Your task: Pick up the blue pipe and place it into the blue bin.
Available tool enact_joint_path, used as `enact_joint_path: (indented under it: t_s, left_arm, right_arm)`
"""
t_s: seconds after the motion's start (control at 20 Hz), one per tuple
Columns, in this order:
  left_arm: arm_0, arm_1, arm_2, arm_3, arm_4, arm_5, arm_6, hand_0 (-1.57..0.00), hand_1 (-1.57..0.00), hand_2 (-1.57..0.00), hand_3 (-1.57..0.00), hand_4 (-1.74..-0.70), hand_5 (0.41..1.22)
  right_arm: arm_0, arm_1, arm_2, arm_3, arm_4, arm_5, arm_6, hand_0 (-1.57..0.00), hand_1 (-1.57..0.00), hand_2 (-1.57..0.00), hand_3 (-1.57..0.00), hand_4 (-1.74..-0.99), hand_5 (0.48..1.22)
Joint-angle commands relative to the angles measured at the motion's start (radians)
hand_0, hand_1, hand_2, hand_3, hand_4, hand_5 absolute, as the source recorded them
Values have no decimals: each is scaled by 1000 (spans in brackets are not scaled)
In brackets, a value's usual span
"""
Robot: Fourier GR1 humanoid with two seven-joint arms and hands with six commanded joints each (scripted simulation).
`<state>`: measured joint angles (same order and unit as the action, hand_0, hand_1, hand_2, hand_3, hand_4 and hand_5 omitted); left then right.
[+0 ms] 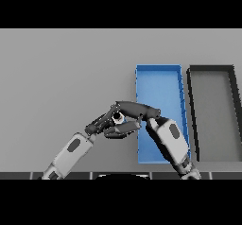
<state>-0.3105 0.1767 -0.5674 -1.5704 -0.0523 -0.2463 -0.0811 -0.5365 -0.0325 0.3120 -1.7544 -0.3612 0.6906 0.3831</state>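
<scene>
hands meet just left of the blue bin (158,80): your right hand (137,109) reaches across, fingers curled round a small pale-ended piece, likely the blue pipe (117,117), while your left hand (100,123) touches beneath, grip unclear. black bin (212,69) sits farther right.

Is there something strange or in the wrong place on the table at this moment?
The blue pipe does not show. The right hand and left hand meet over the table left of the blue bin, around a small pale object. The dark bin lies square.
</scene>
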Motion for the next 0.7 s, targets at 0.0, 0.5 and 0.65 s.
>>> enact_joint_path:
  t_s: [0.0,0.5,0.65]
  left_arm:
    - [-9,2,6,3,7,-1,15,-175,-165,-159,-161,-899,836]
    - [26,-30,14,1,77,13,177,-18,-17,-16,-16,-909,564]
    - [56,-18,8,-12,75,14,169,-9,-8,-8,-8,-922,515]
  right_arm:
    - [-2,2,-11,5,-3,5,-6,-1568,-1568,-1568,-1567,-1488,1217]
    - [-14,53,-66,2,-240,-44,126,-1571,-1571,-1571,-1571,-1490,1221]
    - [-97,23,-108,-27,-412,-176,219,-1571,-1571,-1571,-1571,-1490,1221]
